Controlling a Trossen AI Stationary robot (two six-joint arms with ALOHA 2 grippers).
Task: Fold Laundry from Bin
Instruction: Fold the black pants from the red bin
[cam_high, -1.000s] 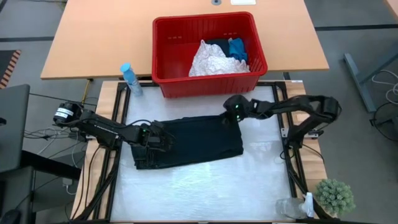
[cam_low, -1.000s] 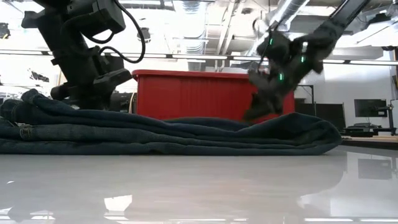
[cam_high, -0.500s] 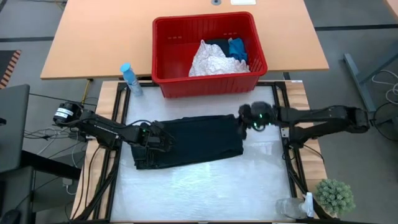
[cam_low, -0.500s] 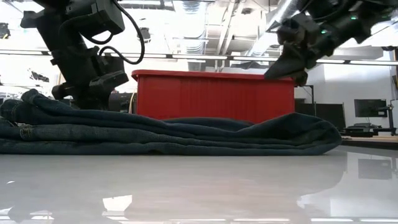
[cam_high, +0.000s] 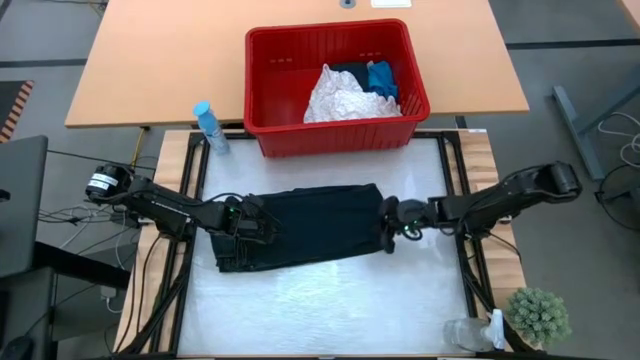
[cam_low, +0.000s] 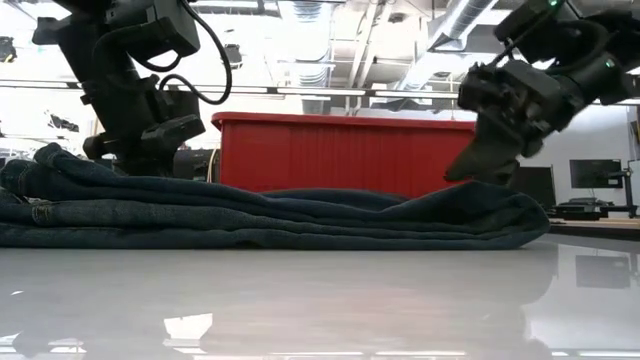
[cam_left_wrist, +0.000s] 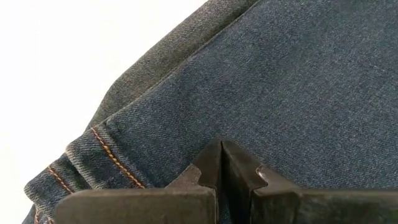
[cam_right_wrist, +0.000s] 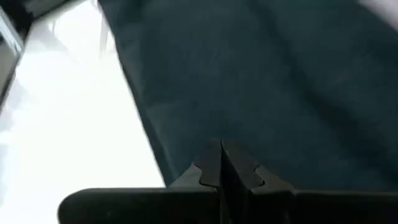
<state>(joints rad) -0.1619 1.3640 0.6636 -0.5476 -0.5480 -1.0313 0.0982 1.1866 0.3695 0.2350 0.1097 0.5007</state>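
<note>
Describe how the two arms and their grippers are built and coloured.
Both arms are dark, slim, jointed links. The left arm carries black cables looping off its upper links and a silver-and-black cylindrical part near its base. The right arm has small green lights near the wrist. The left gripper and right gripper each have two dark, matte fingers with stepped, notched tips.

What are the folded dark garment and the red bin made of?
The garment looks like denim: dark blue twill weave with orange seam stitching, matte. The bin looks like moulded plastic, smooth and slightly glossy, with ribbed walls.
</note>
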